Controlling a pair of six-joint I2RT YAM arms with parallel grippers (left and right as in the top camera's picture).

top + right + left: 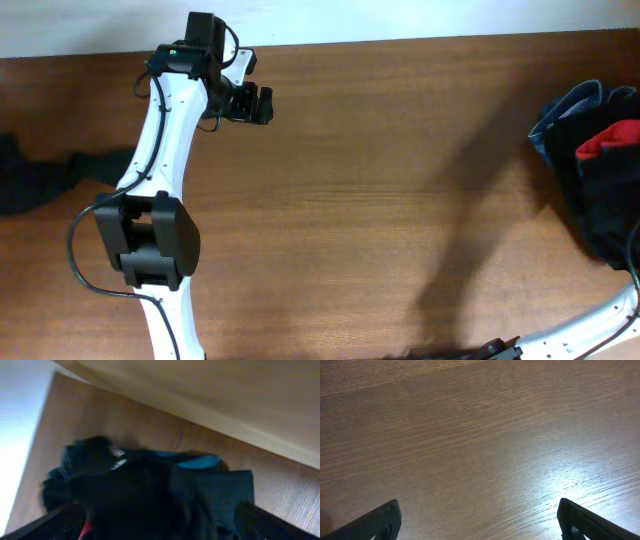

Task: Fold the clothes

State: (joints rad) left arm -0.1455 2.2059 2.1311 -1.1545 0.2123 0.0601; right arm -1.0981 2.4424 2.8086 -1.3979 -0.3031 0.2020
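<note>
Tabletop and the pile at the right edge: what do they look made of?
Tabletop: wood or wood-look laminate, brown with running grain. The finish looks semi-gloss, as the left wrist view shows light glare on it. Pile of clothes: soft fabric, matte, creased and slumped, in black, grey-blue and red layers. The fibre cannot be told.

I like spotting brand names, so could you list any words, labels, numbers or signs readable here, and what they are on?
No text can be read in any view.
White marks on the black garment: perhaps a logo or tag, too blurred to read.
Green light on the left arm: a lamp, no lettering visible.
Wooden table: bare grain, no print.
</note>
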